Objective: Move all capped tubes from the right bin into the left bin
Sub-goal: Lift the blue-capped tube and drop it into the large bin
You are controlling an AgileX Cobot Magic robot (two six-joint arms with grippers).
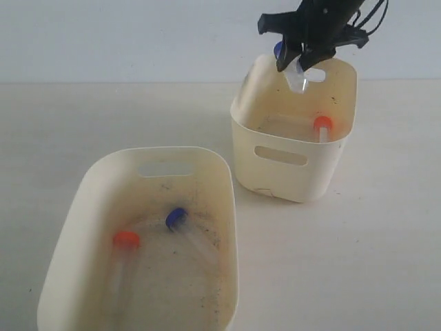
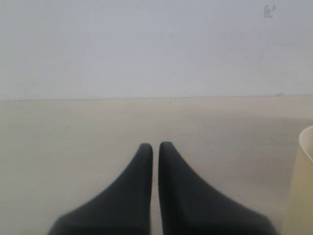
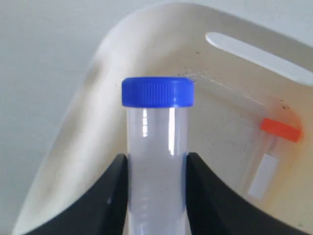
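Right gripper (image 1: 300, 61) has its black jaws clamped on a blue-capped tube (image 1: 296, 76), up over the far rim of the right bin (image 1: 303, 176). That's a smooth cream tub with oval handle slots. An orange-capped tube (image 1: 322, 126) lies on its floor. The left bin (image 1: 76, 214) is black-speckled inside and holds a second orange tube (image 1: 126, 240) and a second blue tube (image 1: 176, 217).

Left wrist cam: left gripper (image 2: 155, 147) has its jaws almost touching, with nothing between them, over the matte beige table (image 2: 73, 137).

Right wrist cam: ribbed blue cap, clear body. The orange one's white label is too blurry to read.
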